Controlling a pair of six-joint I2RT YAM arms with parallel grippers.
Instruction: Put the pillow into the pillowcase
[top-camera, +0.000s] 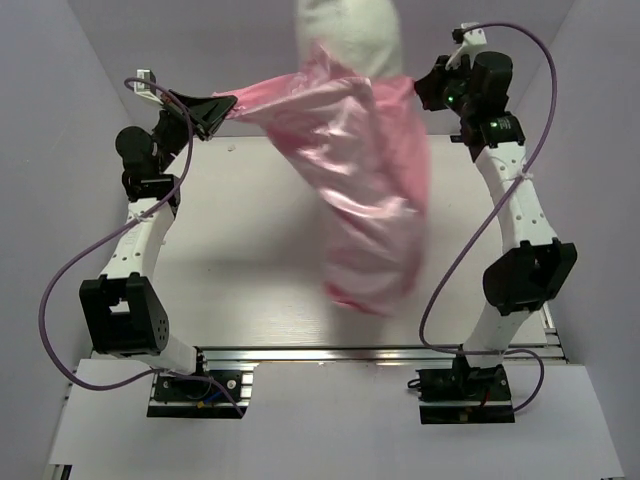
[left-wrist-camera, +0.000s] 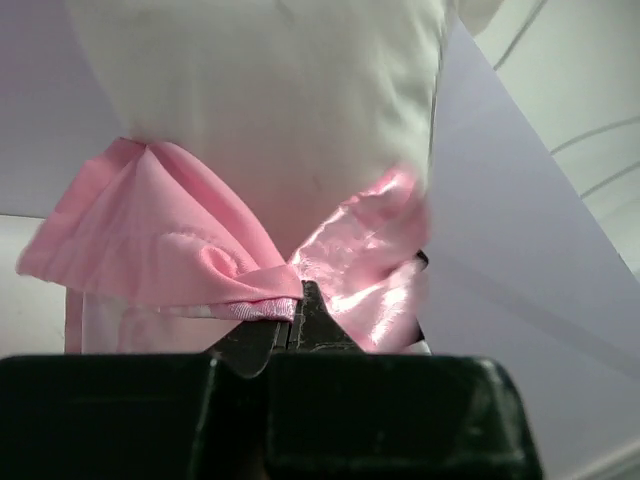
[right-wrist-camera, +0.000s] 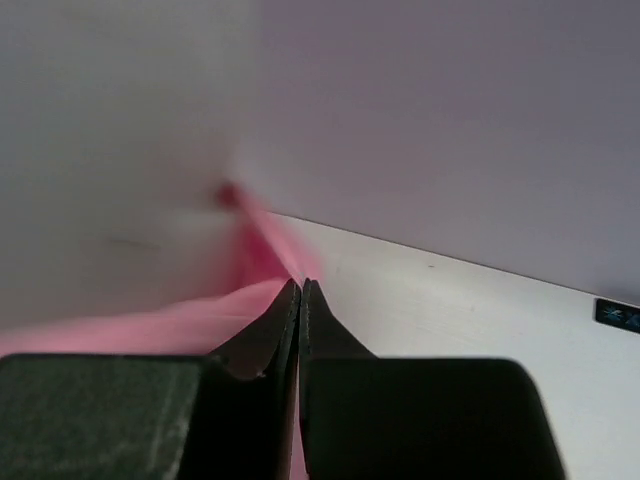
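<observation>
Both jaws clamp the pillowcase (top-camera: 370, 190) — pillow (top-camera: 350, 35) protrudes from its top.

White table (top-camera: 260, 240), aluminium rail (top-camera: 330, 355) along near edge

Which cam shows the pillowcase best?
Top external: the whole pillowcase hangs between the left gripper and right gripper, with the pillow protruding from its open end. Left wrist shows the bunched edge pinched in its fingers. Right wrist shows only a blurred pink sliver.
</observation>
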